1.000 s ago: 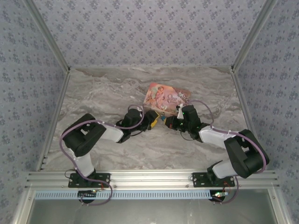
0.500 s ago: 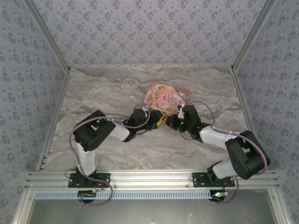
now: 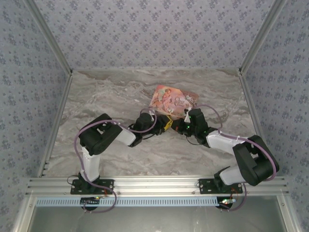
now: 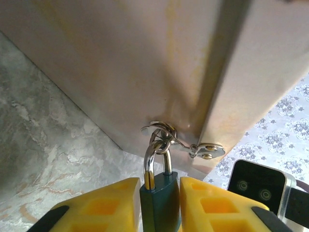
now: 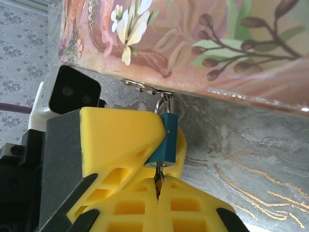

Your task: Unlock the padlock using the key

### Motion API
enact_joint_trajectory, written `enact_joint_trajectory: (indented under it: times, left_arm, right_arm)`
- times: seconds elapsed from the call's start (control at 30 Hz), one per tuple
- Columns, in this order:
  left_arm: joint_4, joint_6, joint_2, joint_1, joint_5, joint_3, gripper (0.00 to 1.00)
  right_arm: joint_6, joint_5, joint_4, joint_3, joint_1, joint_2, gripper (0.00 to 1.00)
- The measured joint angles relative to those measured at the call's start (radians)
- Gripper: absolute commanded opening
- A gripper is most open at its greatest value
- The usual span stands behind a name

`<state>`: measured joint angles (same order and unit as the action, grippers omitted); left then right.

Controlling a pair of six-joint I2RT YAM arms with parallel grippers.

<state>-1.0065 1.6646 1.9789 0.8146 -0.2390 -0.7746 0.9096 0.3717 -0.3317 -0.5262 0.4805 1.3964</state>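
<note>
- Top external view: the marble table [image 3: 106, 96] carries a pink picture box [image 3: 172, 99] near its middle, and both arms reach in to the box's near edge.
- The left hand [image 4: 160, 187] is clamped on the padlock [image 4: 159, 208], gripping the teal body from both sides.
- The right hand [image 5: 158, 197] is pinched together on the key [image 5: 158, 177], just beneath the padlock.
- The padlock hangs from the box's metal clasp [image 4: 206, 150], with its shackle [image 4: 149, 162] through the ring.
- The key's tip meets the padlock's underside.

Teal padlock [image 4: 159, 205], silvery shackle, is sitting between yellow fingers [image 4: 104, 205]; silvery key [image 5: 158, 182] is glinting under it; box [image 5: 193, 43] above it is showing pink with brown twigs, white blossoms; table [image 5: 251, 140] beneath is running grey-veined.
</note>
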Motion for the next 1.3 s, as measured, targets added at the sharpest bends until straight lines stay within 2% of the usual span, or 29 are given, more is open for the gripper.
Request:
enact_joint_trajectory:
  times: [0.1,0.27,0.4,0.5,0.67,0.87,1.03,1.2,1.3]
  left_arm:
    - [-0.002,0.007,0.001,0.000,-0.003,-0.003,0.12]
    - [-0.005,0.012,0.001,0.004,-0.007,-0.005,0.01]
    - [0.013,0.013,0.000,0.004,-0.007,-0.005,0.00]
    - [0.027,0.013,-0.005,0.004,-0.007,-0.005,0.00]
    - [0.137,0.013,-0.062,-0.005,-0.011,-0.006,0.00]
    - [0.310,0.013,-0.148,-0.031,-0.027,-0.006,0.00]
    - [0.377,0.019,-0.180,-0.046,-0.039,-0.006,0.00]
    - [0.388,0.032,-0.186,-0.049,-0.056,-0.006,0.00]
    - [0.391,0.039,-0.186,-0.049,-0.064,-0.006,0.00]
  right_arm:
    - [0.003,0.019,0.000,0.000,-0.016,0.000,0.05]
    - [-0.040,0.045,0.051,-0.002,-0.046,-0.045,0.32]
    - [-0.196,-0.002,0.206,-0.044,-0.058,-0.169,0.45]
    - [-0.352,-0.063,0.316,-0.087,-0.040,-0.259,0.49]
    - [-0.641,-0.176,0.425,-0.114,0.040,-0.402,0.53]
    - [-1.039,-0.366,0.443,-0.113,0.226,-0.476,0.53]
    - [-1.403,-0.520,0.341,-0.010,0.362,-0.450,0.56]
    - [-1.595,-0.596,0.255,0.061,0.377,-0.351,0.54]
    - [-1.670,-0.627,0.177,0.064,0.384,-0.274,0.47]
